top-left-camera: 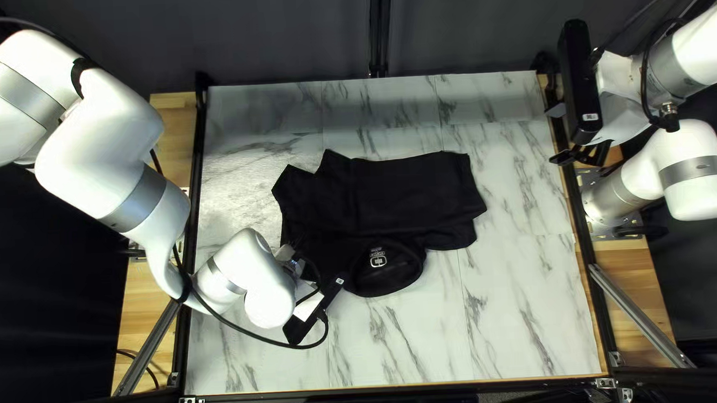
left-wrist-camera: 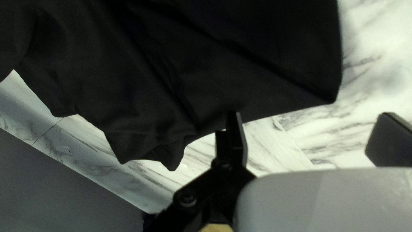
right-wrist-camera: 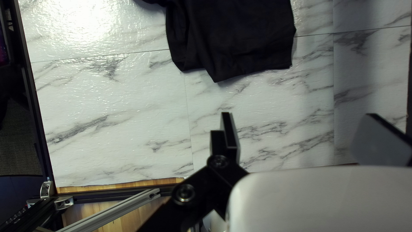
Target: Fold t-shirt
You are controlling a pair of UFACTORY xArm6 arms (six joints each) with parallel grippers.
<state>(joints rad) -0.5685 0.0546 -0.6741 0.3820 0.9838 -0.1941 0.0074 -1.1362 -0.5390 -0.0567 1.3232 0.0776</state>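
Over at the table's left side, the left arm reaches in across the near part of the marble top, its wrist bent down beside the shirt. The left gripper sits at that end of the cloth, and its own wrist view shows it released, the two fingers spread wide. One fingertip overlaps the shirt's edge in that view; whether it touches, I can't tell.

Next comes the shirt, dark and folded, lying left of the table's middle and a little toward the far side. Its long axis runs from left to right, nearly in line with the far edge and the curtain. The neck opening points toward the near edge, a pale print showing in it. At the left end, a blunt corner juts toward the far left, with a small notch between it and the next peak. At the right end the outline is squarer, and a lower layer peeks out on the near side.

Farther right, the right arm holds the right gripper up by the table's right edge, well apart from the shirt. That claw is released too, fingers wide, with the shirt's squarer end out ahead of it.
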